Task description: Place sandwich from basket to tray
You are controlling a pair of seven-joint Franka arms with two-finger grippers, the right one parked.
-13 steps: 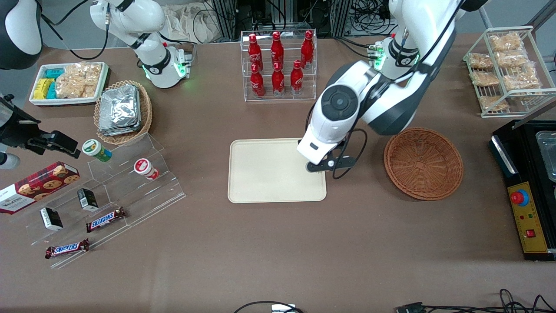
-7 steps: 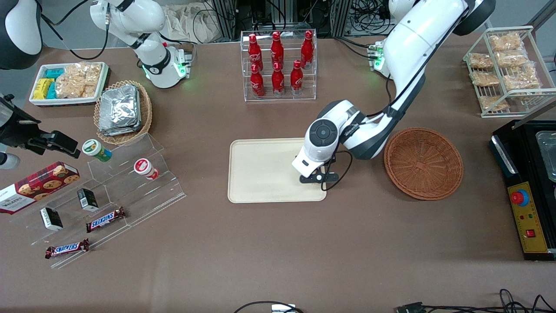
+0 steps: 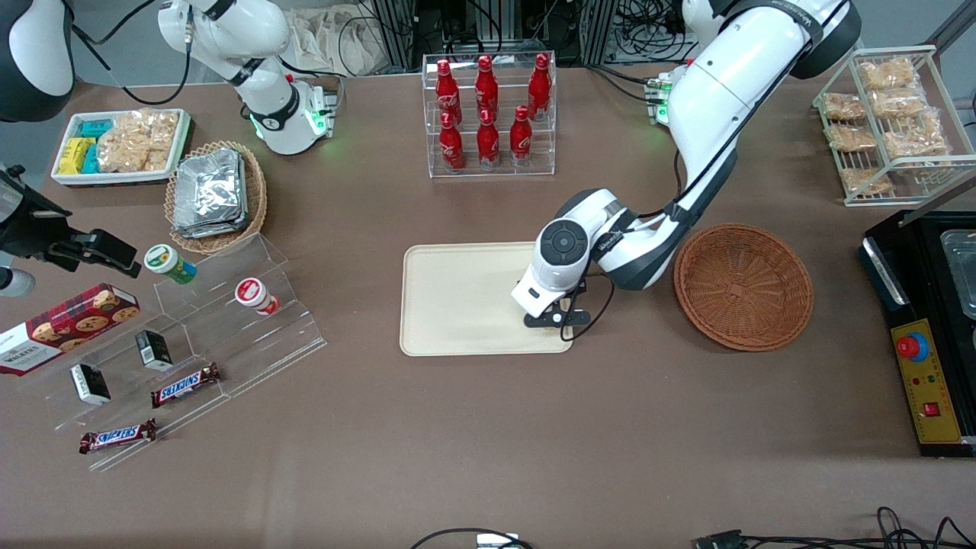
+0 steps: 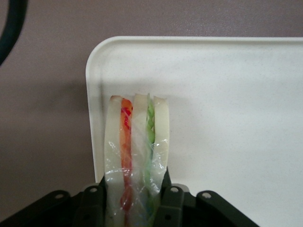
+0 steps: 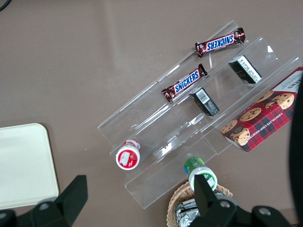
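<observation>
The left arm's gripper (image 4: 135,201) hangs low over the cream tray (image 3: 457,305), its fingers (image 4: 94,203) clamped on either face of the wrapped sandwich (image 4: 136,146). The wedge stands on edge between them, its bread, red-orange and green layers showing, just inside one rounded corner of the tray. Seen from the front, the gripper (image 3: 550,316) sits at about four o'clock on the tray, near the rim on the side toward the round wicker basket (image 3: 743,286), which now holds nothing. The risk lies in that margin: released this close to the rim, the upright wedge could topple outward and come to rest on the rim or the table (image 3: 488,442), or its slick wrap could cling to a finger as the jaws part.
</observation>
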